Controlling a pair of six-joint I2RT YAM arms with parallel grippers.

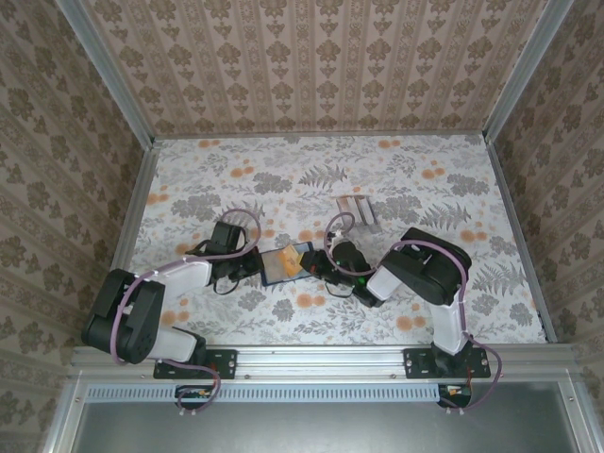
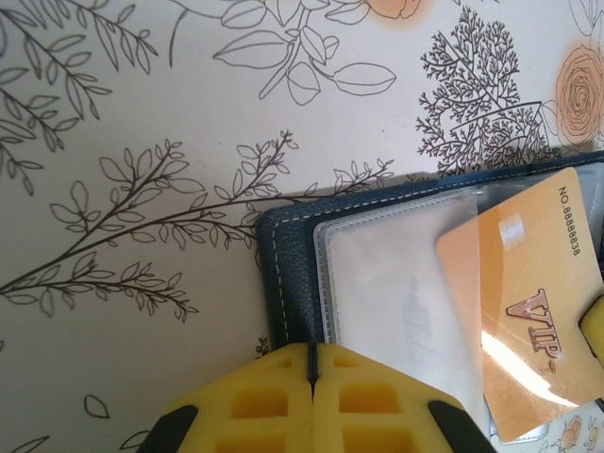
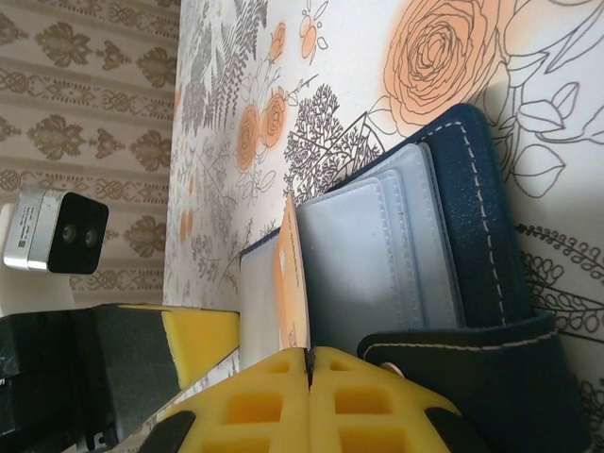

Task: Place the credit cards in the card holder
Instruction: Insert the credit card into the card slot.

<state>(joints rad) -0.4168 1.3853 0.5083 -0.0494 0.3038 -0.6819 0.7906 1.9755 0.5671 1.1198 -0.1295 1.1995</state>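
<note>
The navy card holder [image 1: 300, 251] lies open on the flowered table between my two grippers, its clear sleeves [image 2: 396, 283] facing up. My left gripper [image 2: 311, 347] is shut on the holder's stitched left cover edge [image 2: 291, 274]. My right gripper [image 3: 309, 351] is shut on an orange VIP credit card [image 3: 293, 283], which I see edge-on there. In the left wrist view the card [image 2: 538, 293] lies slanted over the right sleeve. The holder's dark flap [image 3: 472, 377] lies beside my right fingers. Seen from above, the left gripper [image 1: 253, 266] and right gripper [image 1: 311, 266] flank the holder.
More pale cards [image 1: 358, 209] lie on the table behind and to the right of the holder. Patterned walls [image 1: 311, 66] close the table in at the back and on both sides. The left arm's yellow finger [image 3: 189, 340] sits close to the card.
</note>
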